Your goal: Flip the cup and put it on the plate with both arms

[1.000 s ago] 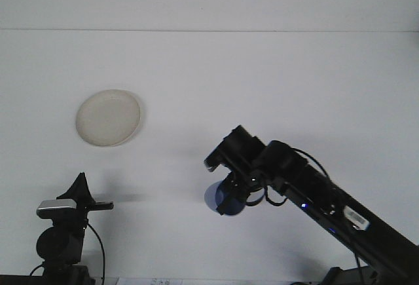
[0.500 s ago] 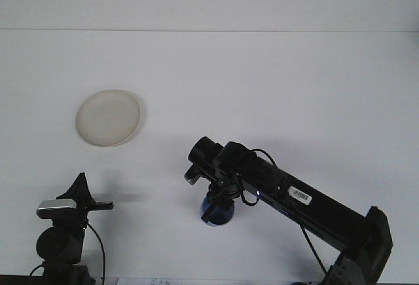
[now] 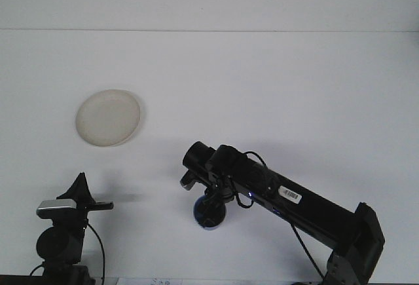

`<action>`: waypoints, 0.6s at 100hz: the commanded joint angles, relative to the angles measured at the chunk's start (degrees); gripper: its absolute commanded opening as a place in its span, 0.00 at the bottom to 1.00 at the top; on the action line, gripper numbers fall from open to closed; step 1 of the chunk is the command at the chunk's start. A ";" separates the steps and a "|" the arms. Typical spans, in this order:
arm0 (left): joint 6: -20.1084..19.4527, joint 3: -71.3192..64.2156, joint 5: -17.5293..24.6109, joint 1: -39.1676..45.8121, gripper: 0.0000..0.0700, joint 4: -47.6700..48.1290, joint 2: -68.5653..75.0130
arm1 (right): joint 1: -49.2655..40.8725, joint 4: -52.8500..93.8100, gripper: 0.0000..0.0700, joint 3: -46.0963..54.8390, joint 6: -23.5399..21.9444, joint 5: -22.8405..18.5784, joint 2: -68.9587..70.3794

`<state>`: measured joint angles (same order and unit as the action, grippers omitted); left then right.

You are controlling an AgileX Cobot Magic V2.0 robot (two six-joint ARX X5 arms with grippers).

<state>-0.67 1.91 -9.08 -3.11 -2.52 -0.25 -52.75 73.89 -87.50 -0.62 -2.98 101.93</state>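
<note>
A blue cup (image 3: 209, 215) stands on the table at the bottom centre of the front view, right under the wrist of my right arm. My right gripper (image 3: 211, 205) points down at the table and is open at the cup; its body hides most of the cup's top. A round white plate (image 3: 108, 117) lies on the table far to the upper left of the cup, with nothing on it. My left gripper (image 3: 82, 191) rests low at the bottom left, well apart from both cup and plate.
The white table (image 3: 294, 95) runs back to a pale wall. My right arm's black links stretch from the bottom right corner to the cup. The left arm's base and cable sit at the bottom left edge.
My right arm has swung left and down with the cup, which has turned from lying sideways to standing on the table below the gripper. The left arm has not moved.
</note>
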 commanded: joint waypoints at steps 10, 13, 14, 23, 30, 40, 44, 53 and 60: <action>0.22 -1.09 -0.04 0.11 0.02 -0.55 0.09 | -0.02 -0.42 0.69 -2.89 0.94 0.04 -1.29; 0.22 -1.09 -0.04 0.11 0.02 -0.55 0.09 | 0.09 -0.79 0.69 -2.99 1.14 0.07 -2.23; 0.22 -1.09 -0.04 0.11 0.02 -0.55 0.07 | 0.13 -0.87 0.69 -3.02 1.18 0.07 -2.51; 0.22 -1.09 -0.04 0.11 0.02 -0.55 0.07 | 0.81 -1.86 0.69 -3.08 1.60 0.50 -6.64; 0.22 -1.09 -0.04 0.11 0.02 -0.55 0.09 | 1.46 -3.19 0.69 -3.08 1.51 1.97 -10.71; 0.22 -1.09 -0.04 0.11 0.02 -0.55 0.07 | 2.21 -6.01 0.69 -3.08 1.20 4.96 -18.21; 0.22 -1.09 -0.04 0.11 0.02 -0.55 0.07 | 2.21 -7.74 0.69 -2.97 1.03 6.16 -21.51; 0.22 -1.09 -0.04 0.11 0.02 -0.55 0.07 | 2.19 -12.35 0.69 -1.51 0.42 9.14 -29.55; 0.22 -1.09 -0.04 0.11 0.02 -0.55 0.07 | 2.05 -15.76 0.69 1.55 -0.11 13.11 -35.95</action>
<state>-0.67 1.91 -9.08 -3.11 -2.52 -0.25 -49.89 59.83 -87.72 0.01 7.29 70.24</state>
